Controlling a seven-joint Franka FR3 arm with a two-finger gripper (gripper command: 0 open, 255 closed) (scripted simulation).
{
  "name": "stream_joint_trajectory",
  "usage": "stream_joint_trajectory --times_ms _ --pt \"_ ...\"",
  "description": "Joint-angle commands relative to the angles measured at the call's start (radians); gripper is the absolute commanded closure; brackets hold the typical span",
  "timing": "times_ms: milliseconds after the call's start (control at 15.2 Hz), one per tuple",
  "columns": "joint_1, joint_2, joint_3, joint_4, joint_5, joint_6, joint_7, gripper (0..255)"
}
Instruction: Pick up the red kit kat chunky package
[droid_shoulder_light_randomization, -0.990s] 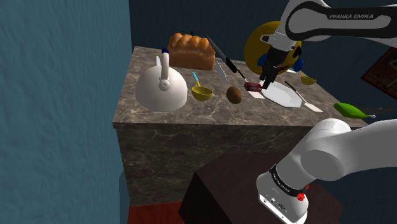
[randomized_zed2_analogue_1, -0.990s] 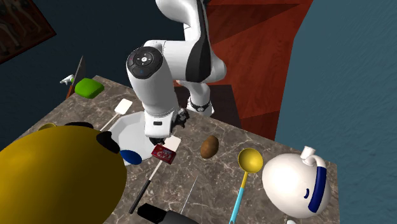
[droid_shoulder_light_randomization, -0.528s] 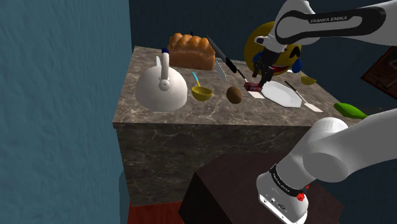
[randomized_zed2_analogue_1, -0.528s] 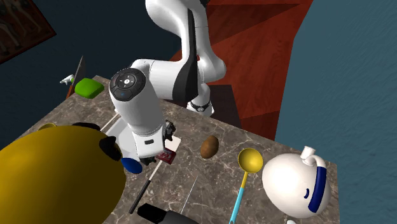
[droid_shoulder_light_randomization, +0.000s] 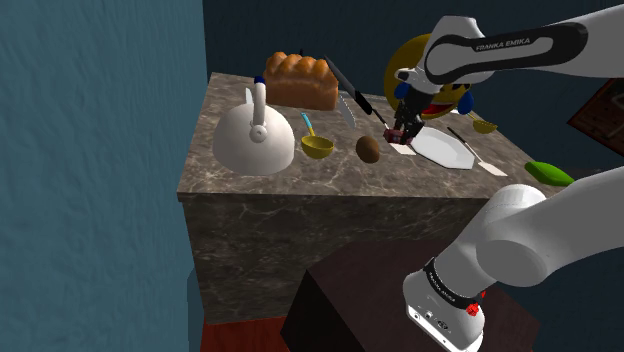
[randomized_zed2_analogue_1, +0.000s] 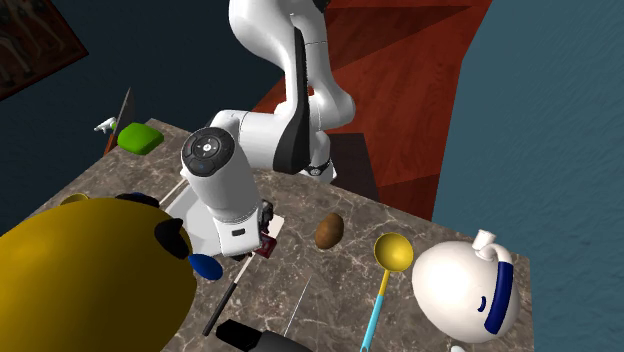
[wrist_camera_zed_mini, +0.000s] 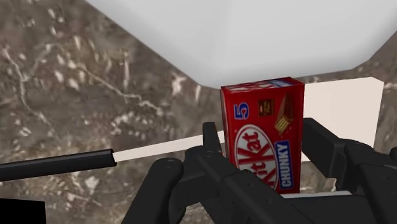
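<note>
In the wrist view the black tool is closed, its fingers straddling the red Kit Kat Chunky package beside a white plate. The shoulder view adds the grey marbled tabletop beneath.

In the second exterior view the arm covers nearly all of the red Kit Kat Chunky package and most of the white plate. The big yellow round thing, the blue-handled spoon and a black object run off that picture's edge. In the wrist view the package's lower end lies behind the gripper, while the plate and a black handle are cut by the picture's edges.
</note>
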Motion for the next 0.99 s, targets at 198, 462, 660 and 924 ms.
stream_joint_trajectory --times_ms 198,462,660,924 --pt "0.0 0.001 -0.001 -0.001 0.0 0.002 0.0 255" --pt "0.0 0.001 -0.001 -0.001 0.0 0.002 0.0 255" --pt "-0.001 -0.011 0.007 0.017 0.001 -0.027 0.001 255" --pt "-0.001 -0.03 0.022 0.056 0.005 -0.086 0.003 255"
